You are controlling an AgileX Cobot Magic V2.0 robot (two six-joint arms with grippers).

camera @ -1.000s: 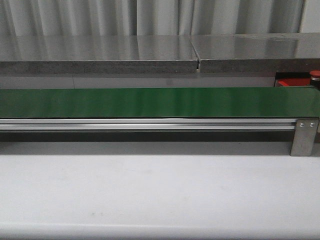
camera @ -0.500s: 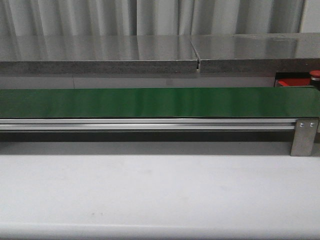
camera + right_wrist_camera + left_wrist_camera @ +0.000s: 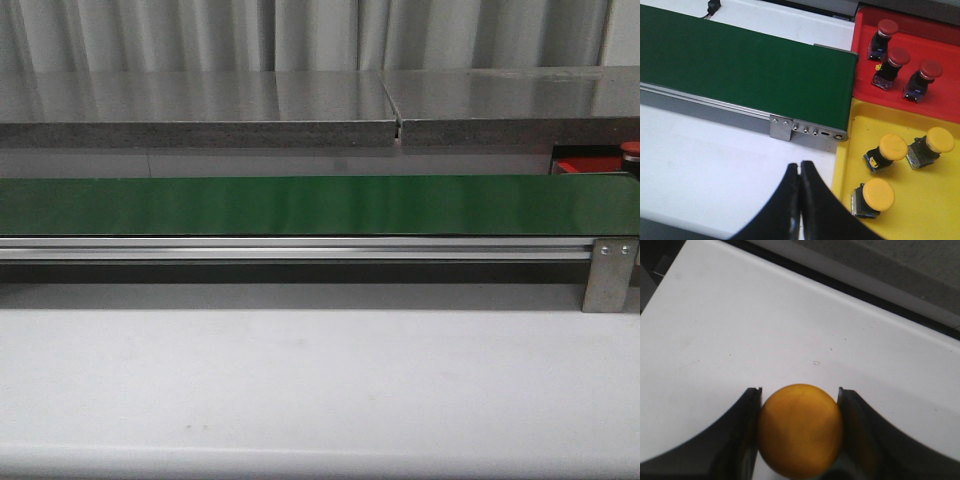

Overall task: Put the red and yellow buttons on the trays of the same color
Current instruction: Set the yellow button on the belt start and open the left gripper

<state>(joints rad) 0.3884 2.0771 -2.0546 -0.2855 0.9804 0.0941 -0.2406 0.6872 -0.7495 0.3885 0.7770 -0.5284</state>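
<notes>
Jaws of the left gripper (image 3: 800,437) closed on a yellow button (image 3: 800,430), held above the white desk (image 3: 765,330); the right gripper (image 3: 800,200) has its jaws pressed together, empty, hovering near the end of the green belt (image 3: 740,70). Beside that belt end lie the red tray (image 3: 935,40) with three red buttons (image 3: 888,27) and the yellow tray (image 3: 930,210) with three yellow ones (image 3: 892,146). Risks, as judged: the domed cap looks smooth — it could slip or rotate in the grip during carry. Yellow tray is already crowded, so a careless release may knock a neighbour or bounce onto the red side. Arms could also meet near the trays.
</notes>
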